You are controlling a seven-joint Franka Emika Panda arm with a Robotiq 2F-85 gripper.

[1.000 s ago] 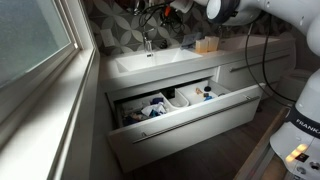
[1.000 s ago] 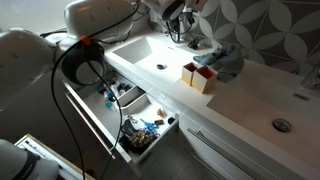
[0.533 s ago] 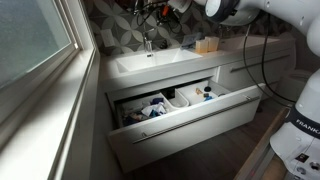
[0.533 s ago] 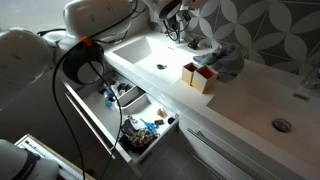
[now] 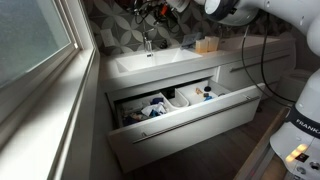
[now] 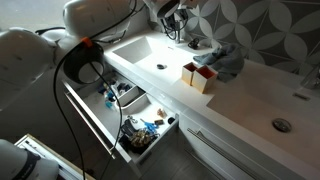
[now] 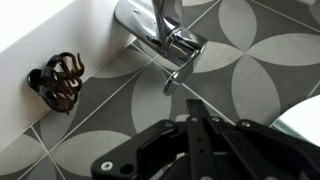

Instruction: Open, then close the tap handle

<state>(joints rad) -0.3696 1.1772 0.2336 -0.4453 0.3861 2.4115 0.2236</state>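
Note:
The tap handle (image 7: 176,78) is a thin chrome lever on the short silver faucet (image 7: 172,42) at the back of the white basin (image 5: 150,65). In the wrist view it points down toward my gripper (image 7: 191,104). The gripper is shut and empty, with its tips just short of the lever's end. In both exterior views the gripper (image 5: 152,13) (image 6: 177,18) hovers above the faucet (image 5: 148,43) (image 6: 181,36), close to the patterned tile wall. The handle is too small to make out there.
A black hair claw clip (image 7: 57,80) lies beside the faucet. Two wooden boxes (image 5: 206,45) (image 6: 199,76) and a grey cloth (image 6: 228,60) sit on the counter. The drawer (image 5: 175,108) (image 6: 128,112) below stands open with several items inside. A window (image 5: 30,40) is near.
The gripper has edged slightly above the faucet. Nothing else has moved.

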